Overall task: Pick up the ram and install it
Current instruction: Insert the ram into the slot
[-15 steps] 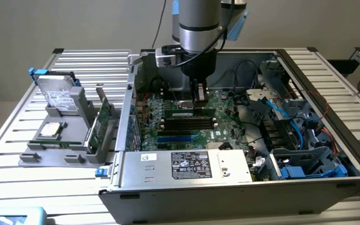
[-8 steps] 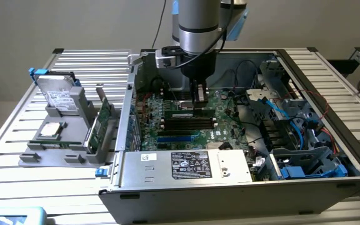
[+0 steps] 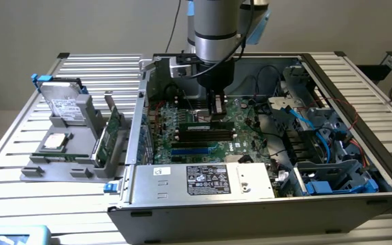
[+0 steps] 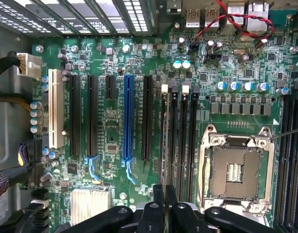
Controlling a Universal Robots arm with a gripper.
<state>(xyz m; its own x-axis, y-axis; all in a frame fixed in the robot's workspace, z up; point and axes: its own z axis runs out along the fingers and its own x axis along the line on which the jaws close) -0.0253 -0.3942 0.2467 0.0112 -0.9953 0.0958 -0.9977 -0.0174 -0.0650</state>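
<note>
- gripper (image 4: 164,189) at the frame's edge, its two black fingers close together, tips over the black memory slots (image 4: 180,131);
- open processor socket (image 4: 235,172) just beside those slots;
- blue expansion slot (image 4: 128,121) mid-frame on the green motherboard (image 4: 139,53);
- white slot (image 4: 55,109) near the cables (image 4: 6,97).

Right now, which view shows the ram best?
Exterior view: the ram shows its long green face, standing by the memory slots under the gripper. In the wrist view it appears edge-on, a thin line running out from the gripper.
</note>
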